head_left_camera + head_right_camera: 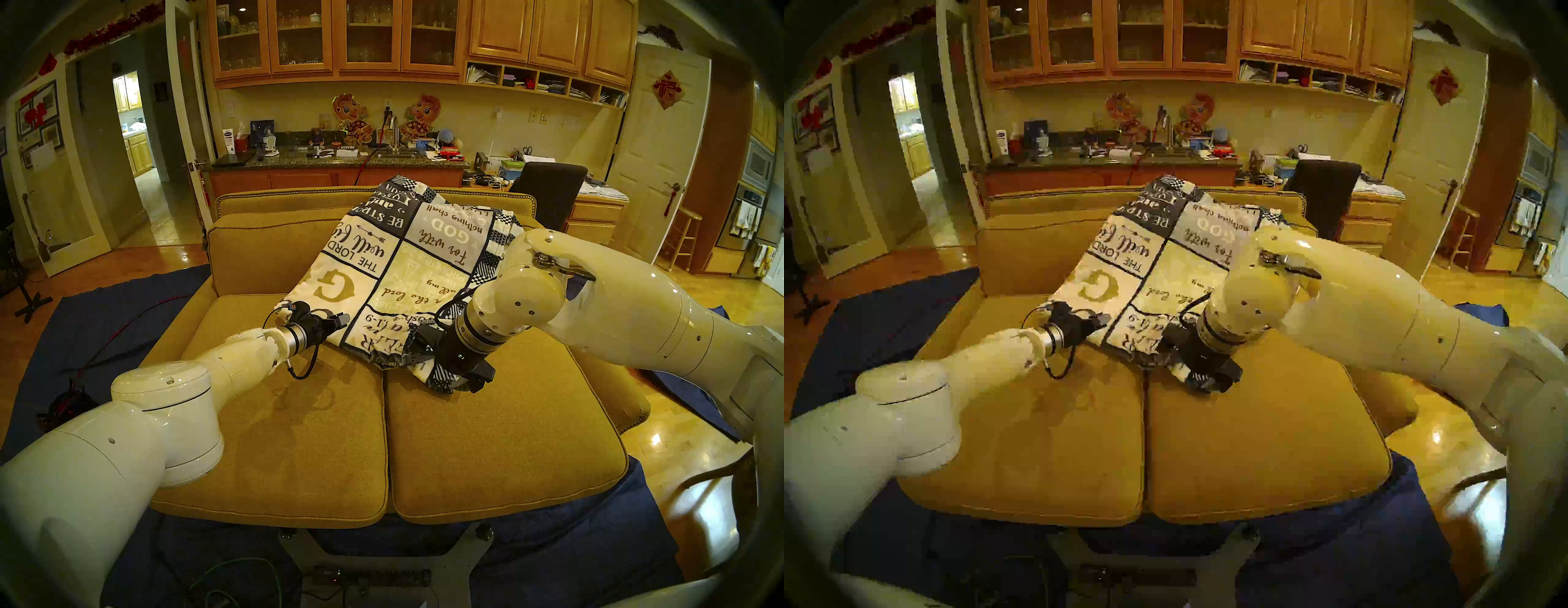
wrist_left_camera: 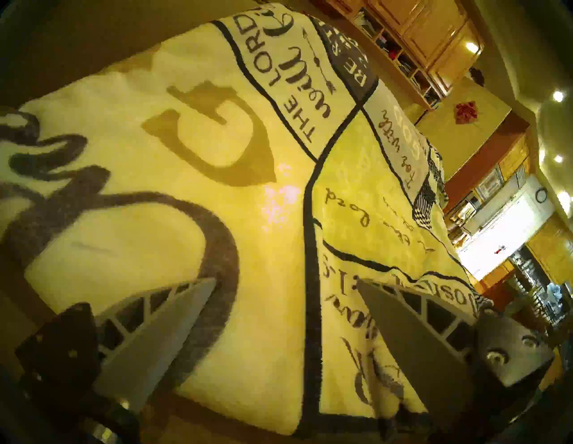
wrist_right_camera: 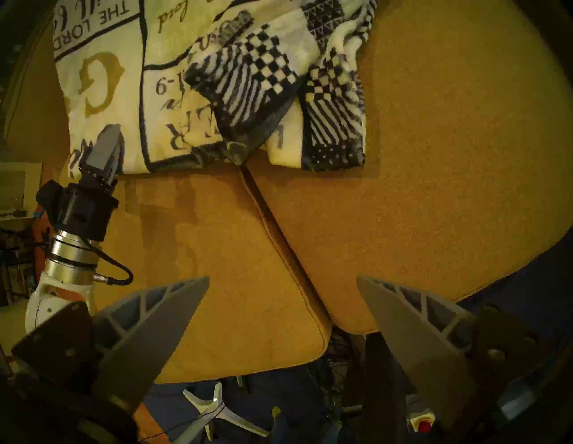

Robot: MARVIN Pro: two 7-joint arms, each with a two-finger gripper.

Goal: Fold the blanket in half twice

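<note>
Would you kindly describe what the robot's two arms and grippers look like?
Both arms are glossy cream-white with rounded joint housings and small dark screw holes. Each ends in a silver ring, a black wrist block and a looping black cable. The left gripper and right gripper have grey, pointed, triangular fingers with open lattice ribs.

Glossy cream arms [image 1: 615,305], black wrists, grey ribbed fingers [image 3: 148,335] (looping black cables)

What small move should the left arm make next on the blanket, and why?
Probably ease the left claw a little further forward until its open fingers straddle the blanket's near left edge, then close. Its jaws are spread and empty, with the tips just over the cream panel by the tan letter G. The right claw is also open, over the bare sofa cushion.
</note>
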